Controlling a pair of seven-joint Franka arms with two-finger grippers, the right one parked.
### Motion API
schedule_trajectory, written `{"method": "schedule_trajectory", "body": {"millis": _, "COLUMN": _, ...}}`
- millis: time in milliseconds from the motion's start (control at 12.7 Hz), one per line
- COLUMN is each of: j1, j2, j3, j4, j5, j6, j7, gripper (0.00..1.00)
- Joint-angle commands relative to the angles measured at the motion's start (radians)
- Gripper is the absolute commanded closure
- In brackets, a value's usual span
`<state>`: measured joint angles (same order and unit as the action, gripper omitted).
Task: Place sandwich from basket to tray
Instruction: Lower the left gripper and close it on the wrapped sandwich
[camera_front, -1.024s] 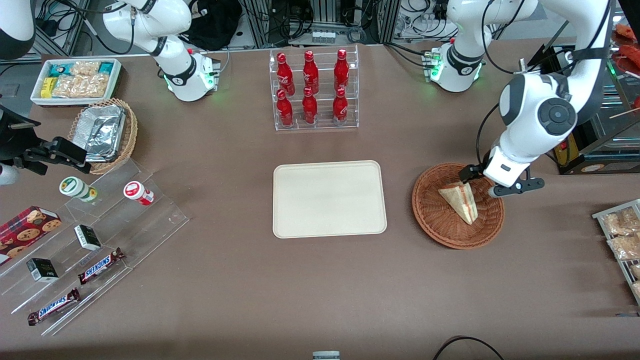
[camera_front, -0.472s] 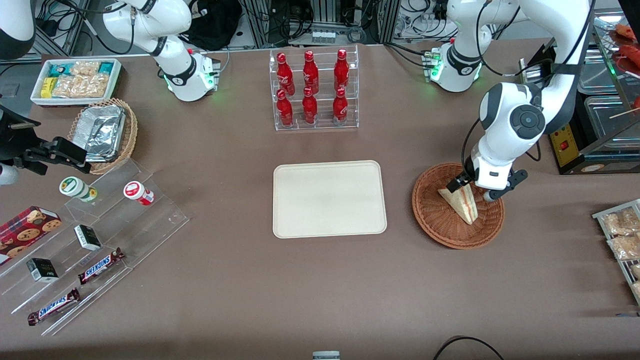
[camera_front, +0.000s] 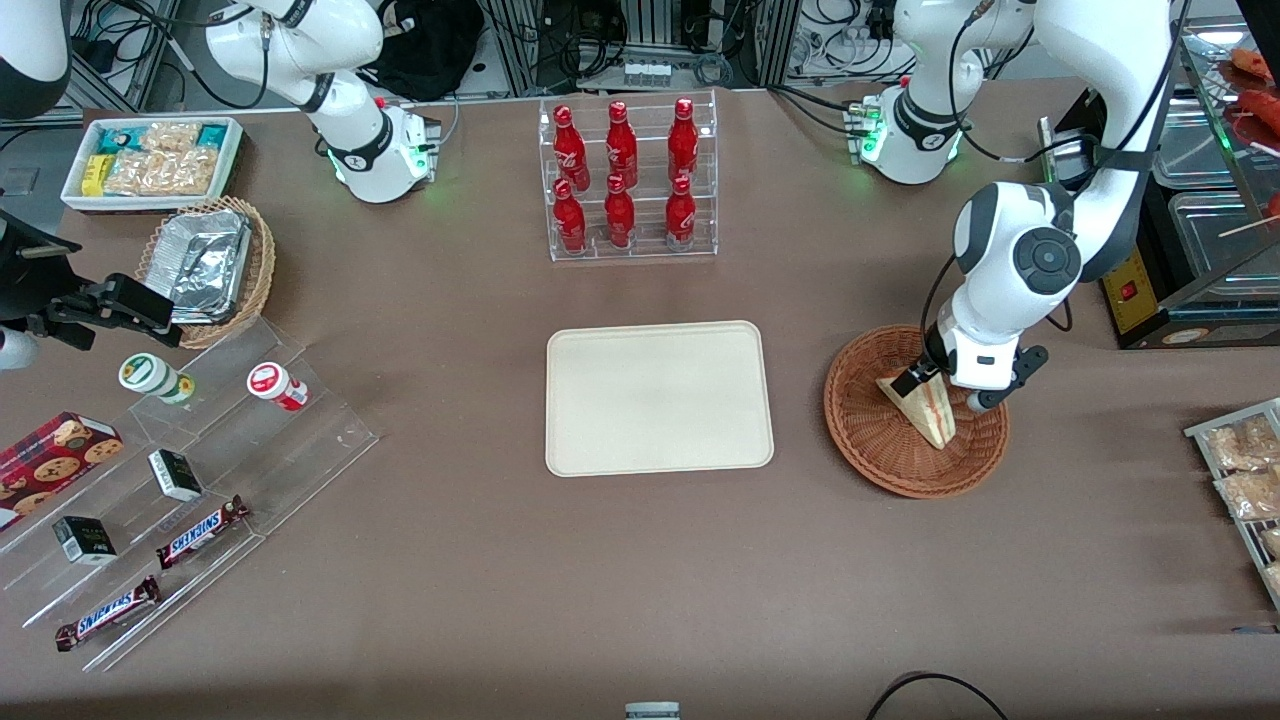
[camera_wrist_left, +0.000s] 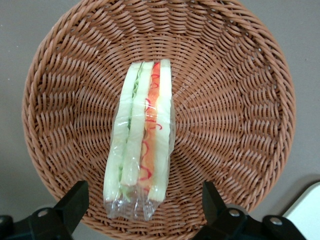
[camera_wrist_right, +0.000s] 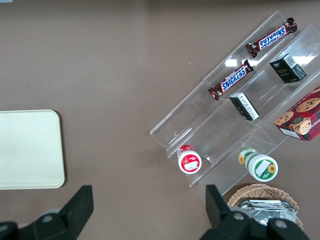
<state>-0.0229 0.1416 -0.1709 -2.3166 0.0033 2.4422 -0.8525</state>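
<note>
The clear-wrapped sandwich lies on its side in the reddish-brown woven basket, its red and green filling facing up. My left gripper hangs open just over the sandwich's wide end. One black finger stands on each side of the sandwich, the second finger well apart from the wrap. Nothing is held. The cream tray lies flat and bare beside the basket, toward the parked arm's end.
A clear rack of red bottles stands farther from the front camera than the tray. A stepped acrylic shelf with snacks, a tan basket of foil packets and a white snack box sit toward the parked arm's end. Snack packets lie at the working arm's end.
My left gripper has come down and turned to sit over the sandwich's wide end. The sandwich and basket have not moved.
</note>
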Motion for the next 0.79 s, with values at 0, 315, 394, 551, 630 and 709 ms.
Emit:
{"method": "schedule_trajectory", "body": {"millis": 0, "j1": 0.001, "j2": 0.035, "j3": 0.004, "j4": 0.014, "j5": 0.009, "j6": 0.033, "j7": -0.002, "gripper": 0.00}}
{"method": "schedule_trajectory", "body": {"millis": 315, "j1": 0.003, "j2": 0.084, "j3": 0.007, "j4": 0.019, "j5": 0.009, "j6": 0.066, "j7": 0.000, "gripper": 0.09}}
{"method": "schedule_trajectory", "body": {"millis": 394, "j1": 0.003, "j2": 0.087, "j3": 0.016, "j4": 0.019, "j5": 0.009, "j6": 0.067, "j7": 0.000, "gripper": 0.30}}
{"method": "schedule_trajectory", "body": {"millis": 551, "j1": 0.003, "j2": 0.082, "j3": 0.021, "j4": 0.017, "j5": 0.010, "j6": 0.060, "j7": 0.019, "gripper": 0.70}}
{"method": "schedule_trajectory", "body": {"millis": 630, "j1": 0.003, "j2": 0.078, "j3": 0.021, "j4": 0.019, "j5": 0.010, "j6": 0.057, "j7": 0.039, "gripper": 0.82}}
{"method": "schedule_trajectory", "body": {"millis": 709, "j1": 0.001, "j2": 0.066, "j3": 0.021, "j4": 0.019, "j5": 0.010, "j6": 0.051, "j7": 0.065, "gripper": 0.84}}
